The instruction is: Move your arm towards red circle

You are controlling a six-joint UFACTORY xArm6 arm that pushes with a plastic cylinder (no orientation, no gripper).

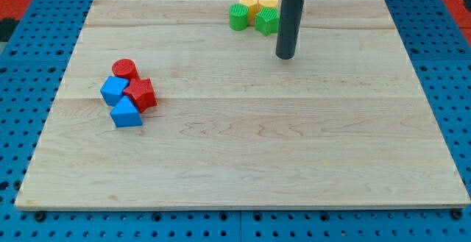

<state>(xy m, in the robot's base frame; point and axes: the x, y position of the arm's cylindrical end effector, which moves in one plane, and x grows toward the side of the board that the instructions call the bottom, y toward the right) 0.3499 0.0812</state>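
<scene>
The red circle [125, 68] sits on the wooden board at the view's left, at the top of a small cluster. Touching it are a blue block [113, 90] and a red star-shaped block [140, 93], with a blue triangle [126, 113] below them. My tip [285, 55] is near the view's top, right of centre, far to the right of the red circle. It stands just below and right of a green block [266, 22].
Near the view's top sit a green circle [238, 17], a yellow block [249, 5] and another yellow block [268, 4] in a tight group. The wooden board [243, 161] lies on a blue pegboard surface [22, 124].
</scene>
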